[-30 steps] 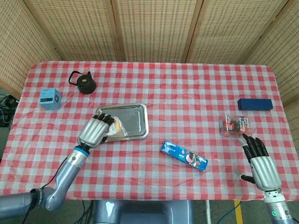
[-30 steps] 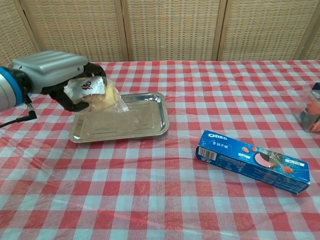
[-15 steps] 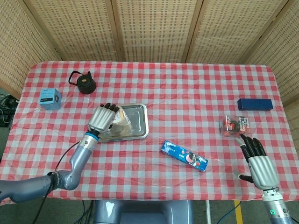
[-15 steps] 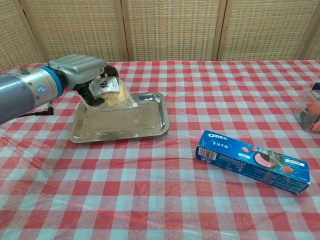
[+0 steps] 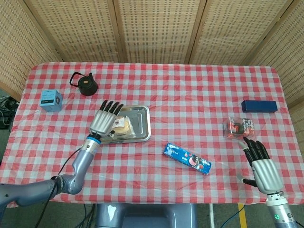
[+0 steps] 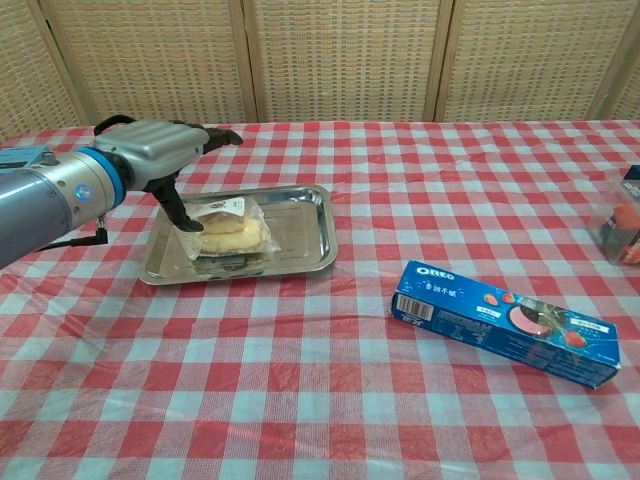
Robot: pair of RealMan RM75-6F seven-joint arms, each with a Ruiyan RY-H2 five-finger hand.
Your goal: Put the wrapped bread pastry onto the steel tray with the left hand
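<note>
Clear-wrapped bread pastry lying on shiny rectangular steel tray, left part. Left hand spread wide just above/beside it, fingers apart, holding nothing; thumb near wrapper, contact unclear. Right hand empty, fingers loosely extended, near front-right table edge, by small clear box w/ red contents.

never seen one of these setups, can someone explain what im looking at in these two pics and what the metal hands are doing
This is a two-armed robot with metal, human-like hands at a red checked table. One picture looks down from its head, the other forward from its chest. Its left hand is open, fingers spread, over the wrapped bread pastry, which lies on the shiny steel tray. The right hand hovers open near the table's edge, holding nothing. Also there: a blue Oreo box, a black kettle, a small light-blue box, a dark-blue box and a clear red packet.
</note>
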